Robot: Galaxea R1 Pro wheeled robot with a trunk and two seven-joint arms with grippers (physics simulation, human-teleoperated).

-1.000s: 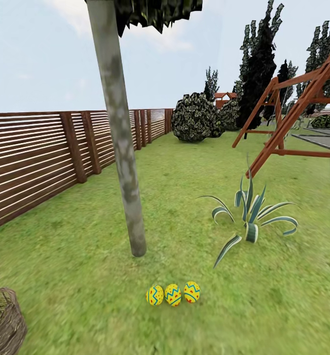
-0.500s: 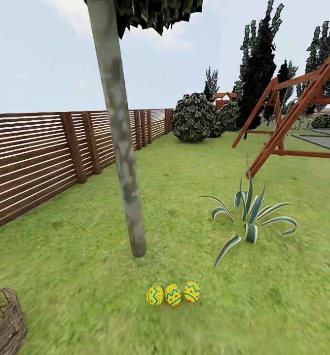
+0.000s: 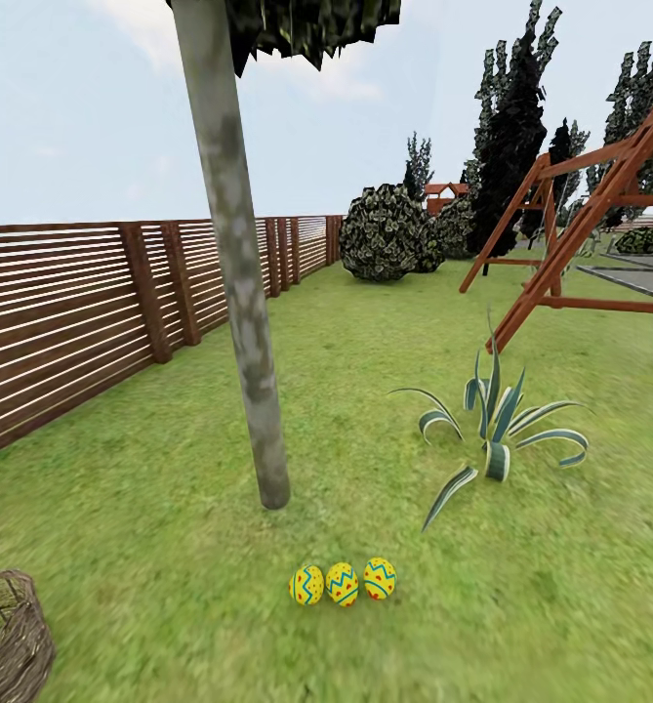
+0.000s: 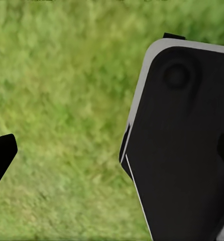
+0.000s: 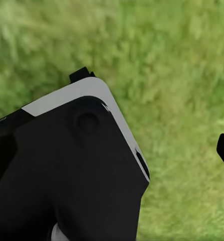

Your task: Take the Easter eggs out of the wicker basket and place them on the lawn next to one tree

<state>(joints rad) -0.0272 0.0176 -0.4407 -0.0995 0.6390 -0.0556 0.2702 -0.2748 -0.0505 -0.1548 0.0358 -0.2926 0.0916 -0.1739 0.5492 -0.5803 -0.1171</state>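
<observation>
Open lawn (image 3: 385,342) ran beside the slat fence (image 3: 82,312); 3 Easter eggs (image 3: 343,583) lay near the tree (image 3: 243,322), wicker basket (image 3: 9,635) apart. Both grippers' states: open and empty.

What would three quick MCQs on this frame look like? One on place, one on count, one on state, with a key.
1. Where do the Easter eggs lie?
A. inside the wicker basket
B. on the lawn near the foot of the tree trunk
C. against the fence

2. How many eggs show on the grass?
A. one
B. two
C. three

3. What do the left tool and right tool hold?
A. nothing, only grass shows between the fingers
B. an egg each
C. the basket rim

Key: B, the eggs sit in a row on the lawn just in front of the tree, apart from the wicker basket; C, three eggs side by side; A, both wrist views show bare grass in the finger gap.
</observation>
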